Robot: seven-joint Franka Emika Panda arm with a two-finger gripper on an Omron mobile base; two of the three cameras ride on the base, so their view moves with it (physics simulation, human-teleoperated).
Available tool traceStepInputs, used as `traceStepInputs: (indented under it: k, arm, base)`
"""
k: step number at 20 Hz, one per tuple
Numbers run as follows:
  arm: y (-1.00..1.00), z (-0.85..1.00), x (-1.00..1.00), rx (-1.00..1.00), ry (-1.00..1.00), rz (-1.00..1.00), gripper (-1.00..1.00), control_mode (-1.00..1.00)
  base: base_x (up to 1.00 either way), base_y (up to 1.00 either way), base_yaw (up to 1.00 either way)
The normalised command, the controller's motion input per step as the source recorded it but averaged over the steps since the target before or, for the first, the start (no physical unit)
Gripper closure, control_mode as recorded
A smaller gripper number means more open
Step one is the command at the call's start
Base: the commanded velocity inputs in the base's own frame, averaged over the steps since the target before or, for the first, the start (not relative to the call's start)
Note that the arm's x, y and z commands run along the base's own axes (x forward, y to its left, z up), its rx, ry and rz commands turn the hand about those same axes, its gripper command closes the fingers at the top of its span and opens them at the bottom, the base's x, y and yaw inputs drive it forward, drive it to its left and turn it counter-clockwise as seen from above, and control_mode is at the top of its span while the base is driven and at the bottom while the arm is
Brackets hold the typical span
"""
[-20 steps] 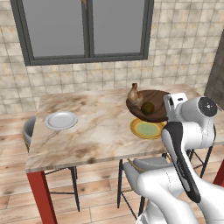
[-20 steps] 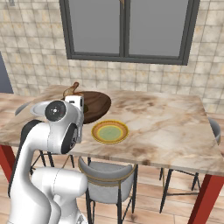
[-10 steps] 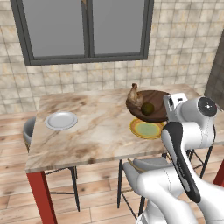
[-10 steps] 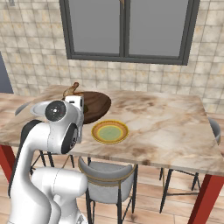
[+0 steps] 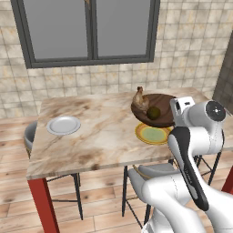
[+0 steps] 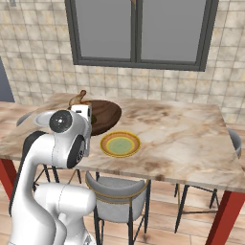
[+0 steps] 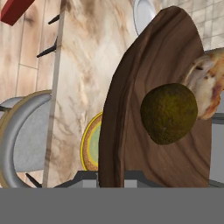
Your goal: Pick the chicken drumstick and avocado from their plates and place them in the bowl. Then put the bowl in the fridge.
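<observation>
Wooden bowl (image 5: 160, 109) showing raised above the table (image 5: 91, 136) in left base view, carrying avocado (image 5: 154, 112) and chicken drumstick (image 5: 140, 100)

Right base view: behind and left of yellow-rimmed plate (image 6: 120, 144)

Hand view: gripper (image 7: 110, 176) pinching the near rim, fingers narrow; likely rigid but front-heavy, load free to roll, so keeping it level seems wise
</observation>
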Motion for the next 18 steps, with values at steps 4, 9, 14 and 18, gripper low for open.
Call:
traceStepInputs:
  k: [4, 9, 14, 18]
  arm:
    - [0.00, 0.00, 0.00, 0.00, 0.00, 0.00, 1.00, 1.00]
    - [0.00, 0.00, 0.00, 0.00, 0.00, 0.00, 1.00, 1.00]
    - [0.00, 0.00, 0.00, 0.00, 0.00, 0.00, 1.00, 1.00]
    - [0.00, 0.00, 0.00, 0.00, 0.00, 0.00, 1.00, 1.00]
  base:
    - [-0.33, -0.01, 0.11]
    - [-0.62, -0.02, 0.25]
    - [-0.37, 0.04, 0.51]
    - [-0.03, 0.11, 0.88]
